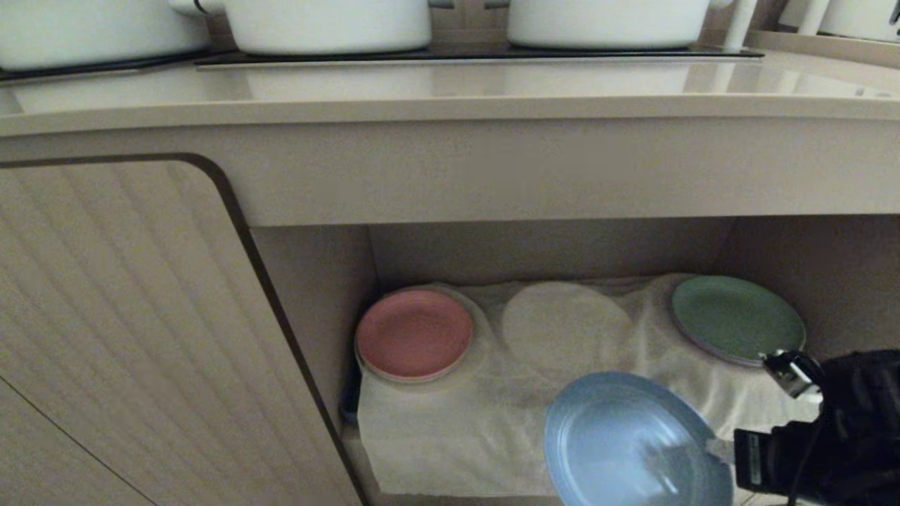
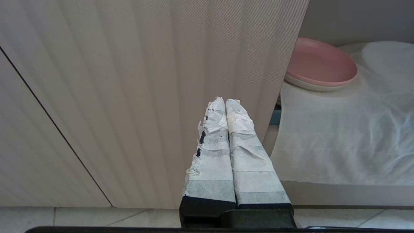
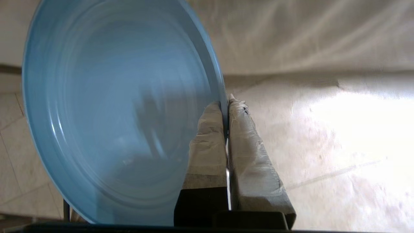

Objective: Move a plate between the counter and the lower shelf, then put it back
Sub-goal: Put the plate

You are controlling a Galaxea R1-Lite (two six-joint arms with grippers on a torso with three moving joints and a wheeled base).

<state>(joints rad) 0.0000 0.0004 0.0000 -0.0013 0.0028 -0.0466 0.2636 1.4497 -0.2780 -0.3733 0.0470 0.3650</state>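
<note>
- Clearly, the round light blue plate (image 1: 633,443) with faint concentric rings sits at the lower centre-right of the head view, tilted and lifted off the cloth, in front of the beige boxy lower shelf (image 1: 808,281).
- Its rim is pinched between the taped fingers (image 3: 207,142) of the right gripper (image 3: 226,106), which reaches in from the lower right; the plate fans out to one side of them, only the edge being caught.
- That edge hold probably lets a flat plate be lifted free.
- Behind it, the thin white cloth sheet (image 1: 450,436) shows a bare round hump (image 1: 566,327) between the pink plate (image 1: 413,334) and the green plate (image 1: 737,318), seemingly its slot.
- Above, the glossy beige counter (image 1: 450,105) crosses the frame's top.
- Facing a ribbed beige cabinet door (image 2: 129,81), the left gripper (image 2: 226,102) idles with fingers pressed together on nothing.
</note>
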